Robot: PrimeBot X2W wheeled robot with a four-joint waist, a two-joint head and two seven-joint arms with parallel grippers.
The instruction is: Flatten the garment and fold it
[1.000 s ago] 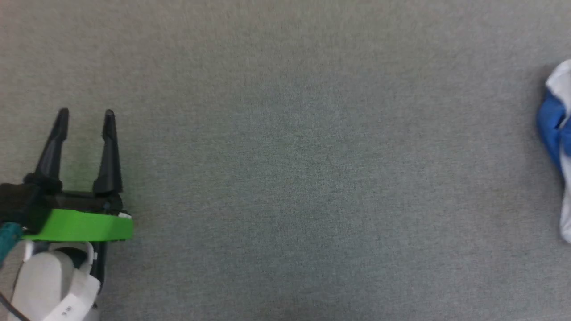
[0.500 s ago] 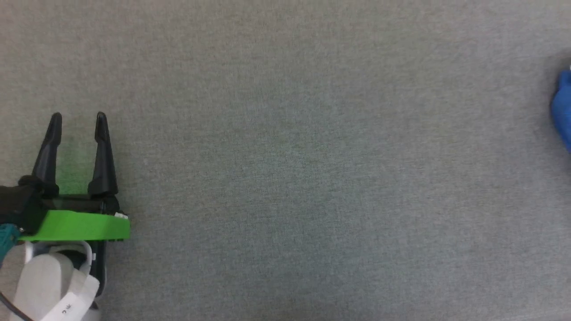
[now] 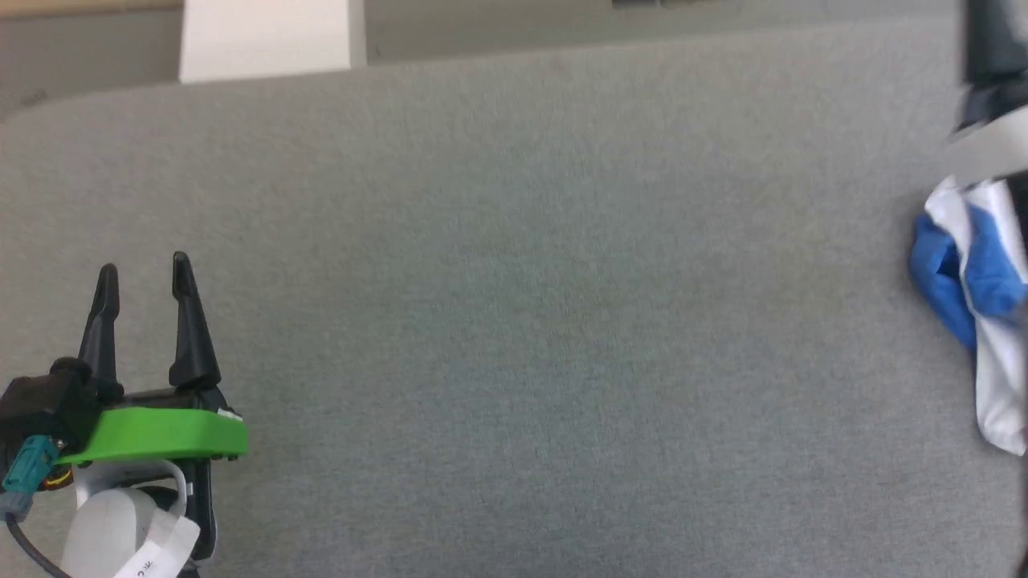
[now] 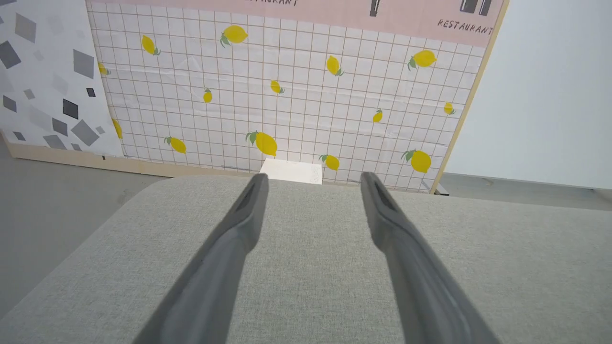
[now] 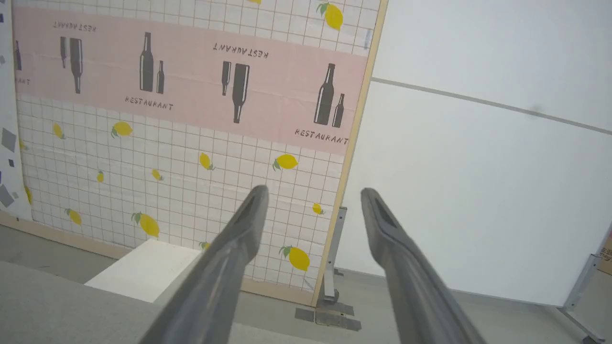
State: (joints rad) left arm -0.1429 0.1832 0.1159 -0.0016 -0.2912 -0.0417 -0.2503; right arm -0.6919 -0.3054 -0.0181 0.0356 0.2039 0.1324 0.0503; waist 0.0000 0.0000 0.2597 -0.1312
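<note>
- The garment (image 3: 972,297) lies bunched at the right edge of the head view, on the tabletop (image 3: 514,321), cut off by the frame.
- Its visible long axis runs near-to-far. White cloth is at the far and near ends, with a bright blue fold between them on the left side.
- It is too crumpled to tell which way the collar or hem points.
- Just beyond its far end is a dark blurred shape (image 3: 989,56) with a pale strip under it; what it is cannot be told.
- The left hand (image 3: 144,265) hovers at the lower left, well apart from the garment, fingers spread with nothing between them.
- In its own wrist view, the right hand (image 5: 314,190) is likewise spread wide and empty, aimed at the wall.
- The tabletop is covered in grey woven fabric and has a rounded far-left corner.
- Past its far edge stand a white block (image 3: 265,40), a lemon-print panel (image 4: 287,95) with a pink band (image 5: 191,81) of bottles, a white wall (image 5: 478,191) and a grey floor (image 4: 48,191).
- The head camera has moved: the far edge and the block were out of frame earlier.
- More of the garment shows than half a second ago.
</note>
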